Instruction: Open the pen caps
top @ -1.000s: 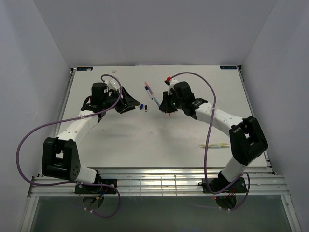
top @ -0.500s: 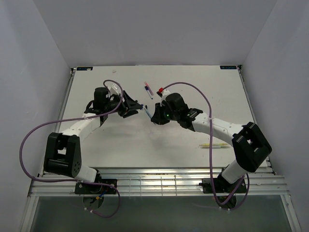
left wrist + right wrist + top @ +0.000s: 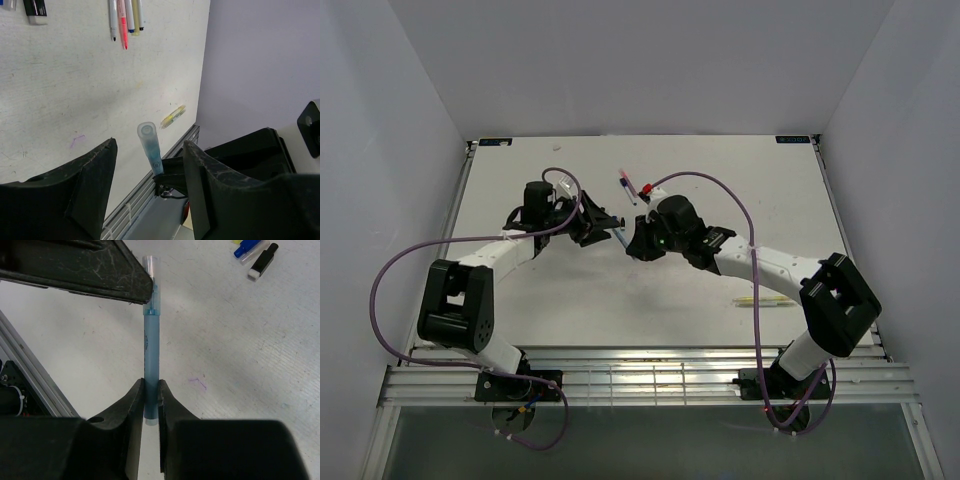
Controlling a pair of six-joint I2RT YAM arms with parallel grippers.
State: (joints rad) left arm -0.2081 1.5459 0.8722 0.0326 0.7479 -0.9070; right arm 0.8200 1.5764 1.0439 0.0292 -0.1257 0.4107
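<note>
In the top view, the left claw [image 3: 604, 222] and the right claw [image 3: 633, 243] are seen close together above the middle of the white counter [image 3: 720, 170]. A thin translucent blue plastic pen [image 3: 620, 236] is carried aslant between them, clear of the surface. Just behind them a pink pen [image 3: 627, 187] and a blue-capped pen lie on the counter. A pair of yellow-green pens [image 3: 760, 302] lies well apart, towards the right near edge.

In the left wrist view, the left claw [image 3: 150, 145] is shown spread wide. The blue pen's clear stubby cap [image 3: 147, 132] stands upright in the gap, apart from both black fingers [image 3: 95, 175]. Nothing is gripped by this claw. Below the cap, the pen is seen clamped in the right claw [image 3: 167, 175]. A small row of thin pens [image 3: 125, 20] and a black stubby cap with a white end [image 3: 35, 10] lie on the counter at the top. One yellow pen [image 3: 173, 116] lies near the counter's edge.

In the right wrist view, the right claw [image 3: 151, 390] is shown narrowed onto the blue pen's barrel [image 3: 151, 350], which is held lengthwise between its fingers. The clear cap [image 3: 151, 262] is still fitted on the far end. It sits right at the tip of one left claw finger [image 3: 90, 270]; whether they touch cannot be told. A blue-capped pen [image 3: 247, 247] and the black cap [image 3: 262, 262] lie on the counter beyond.
</note>
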